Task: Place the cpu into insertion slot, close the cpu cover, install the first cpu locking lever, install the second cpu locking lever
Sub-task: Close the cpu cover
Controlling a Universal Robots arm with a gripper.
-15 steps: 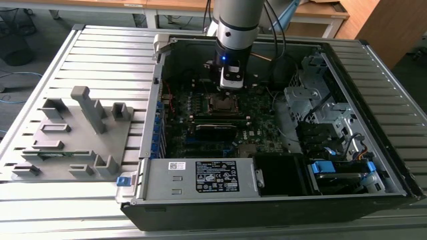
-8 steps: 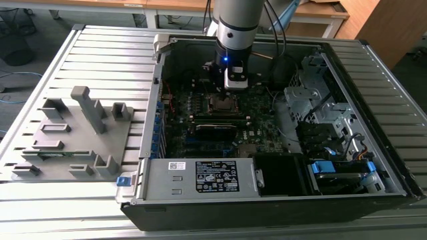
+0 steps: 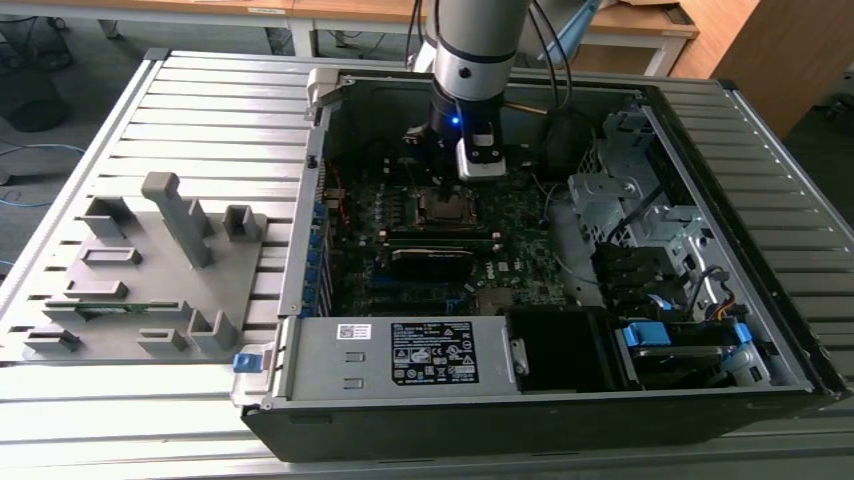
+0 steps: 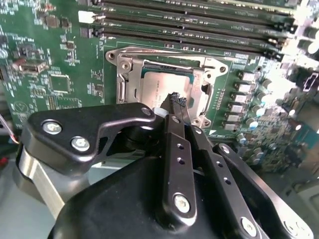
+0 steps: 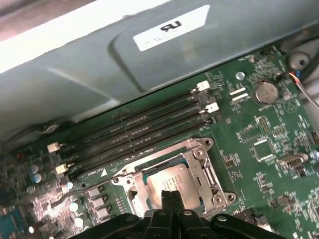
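Observation:
The cpu (image 4: 157, 84) (image 5: 174, 180) lies flat in the insertion slot (image 3: 447, 208), its silvery top showing in both wrist views. The cpu cover (image 4: 197, 67) (image 5: 202, 172), a thin metal frame, lies down around it, and the cpu shows through its window. My gripper (image 4: 178, 101) (image 5: 169, 195) (image 3: 449, 186) hangs straight over the socket, shut, its two black fingers pressed together with nothing between them. The fingertips are over the cpu, just above the cover. I cannot make out how the locking levers stand.
Long black memory slots (image 4: 199, 22) (image 5: 139, 129) run beside the socket. The open computer case (image 3: 747, 330) walls the board in, with a labelled power supply (image 3: 400, 350) in front and a drive cage (image 3: 641, 200) on the exterior view's right. A grey fixture plate (image 3: 147, 270) lies outside on the exterior view's left.

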